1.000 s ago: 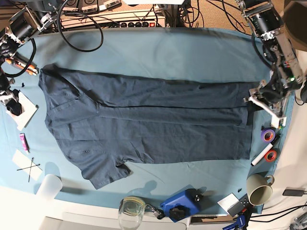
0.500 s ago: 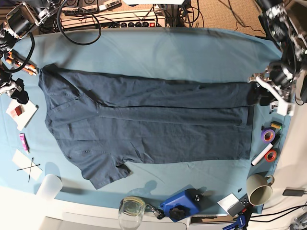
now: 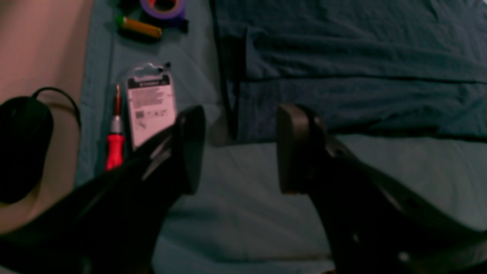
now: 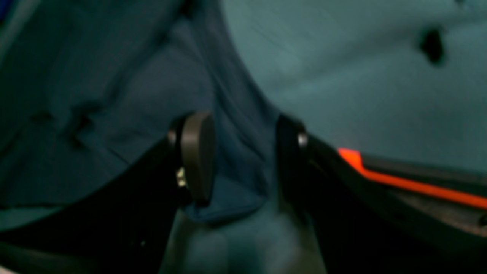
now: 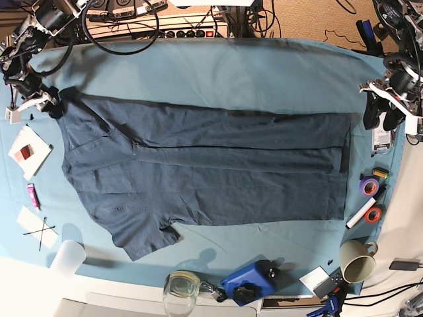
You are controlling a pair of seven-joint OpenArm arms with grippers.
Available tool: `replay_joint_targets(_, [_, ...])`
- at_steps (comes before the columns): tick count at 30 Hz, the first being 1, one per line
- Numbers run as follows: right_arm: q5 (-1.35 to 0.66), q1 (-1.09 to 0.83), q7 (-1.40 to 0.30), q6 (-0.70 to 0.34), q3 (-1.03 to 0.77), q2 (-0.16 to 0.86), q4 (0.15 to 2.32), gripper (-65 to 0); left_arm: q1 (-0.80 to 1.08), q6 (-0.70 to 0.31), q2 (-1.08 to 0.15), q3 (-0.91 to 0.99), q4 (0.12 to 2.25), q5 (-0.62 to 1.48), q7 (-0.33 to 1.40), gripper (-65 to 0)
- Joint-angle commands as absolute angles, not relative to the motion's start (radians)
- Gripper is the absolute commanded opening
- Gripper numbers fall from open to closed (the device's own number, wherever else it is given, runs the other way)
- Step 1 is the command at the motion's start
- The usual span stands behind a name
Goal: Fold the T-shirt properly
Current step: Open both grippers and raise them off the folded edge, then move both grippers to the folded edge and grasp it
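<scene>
The dark slate-blue T-shirt (image 5: 211, 172) lies flat on the teal tablecloth (image 5: 231, 72), collar end to the left, hem to the right, its far side folded in. My left gripper (image 5: 383, 115) is open and empty, off the shirt's far right hem corner; in the left wrist view (image 3: 237, 152) it hangs over bare tablecloth just short of the shirt (image 3: 361, 76). My right gripper (image 5: 49, 105) is open at the shirt's far left sleeve corner; in the right wrist view (image 4: 243, 160) a fold of the shirt (image 4: 114, 95) lies between the open jaws.
Purple tape (image 5: 369, 185), red tape (image 5: 374, 214), a mug (image 5: 357, 260), a packaged card (image 3: 150, 102) and a red screwdriver (image 3: 114, 144) sit along the right edge. A blue box (image 5: 248, 282), a glass jar (image 5: 181, 288), a white cup (image 5: 68, 256) and a white card (image 5: 26, 150) line the front and left.
My left gripper has drawn away from the shirt's hem, back and to the right. My right gripper has moved from the left table edge to the shirt's far sleeve corner.
</scene>
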State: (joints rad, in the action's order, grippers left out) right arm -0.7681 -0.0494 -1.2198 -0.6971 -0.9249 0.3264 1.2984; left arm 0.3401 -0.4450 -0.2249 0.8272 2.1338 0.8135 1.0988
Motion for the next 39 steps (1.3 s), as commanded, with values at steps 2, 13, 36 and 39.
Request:
replay_joint_targets(2, [-0.769,-0.051,-1.22,-0.698,-0.929,0.344,1.315,-38.0,0.338,-0.445,-0.238,0.834,2.151,0.831,1.077,-34.4])
replay_joint_targets(13, [-0.754,-0.05,-1.157,-0.698,-0.928,0.341,1.314,-38.0,0.338,-0.445,-0.238,0.834,2.151,0.831,1.076,-34.4])
replay_joint_targets(36, [-0.743,-0.056,-1.212,-0.698,-0.715,0.271,1.299,-38.0,0.338,-0.446,-0.237,0.833,2.11,0.83,1.052,-34.4])
replay_joint_targets(39, [-0.743,-0.056,-1.221,-0.698,-0.715,0.271,1.299,-38.0,0.338,-0.445,-0.236,0.823,2.076,0.815,1.046,-34.5])
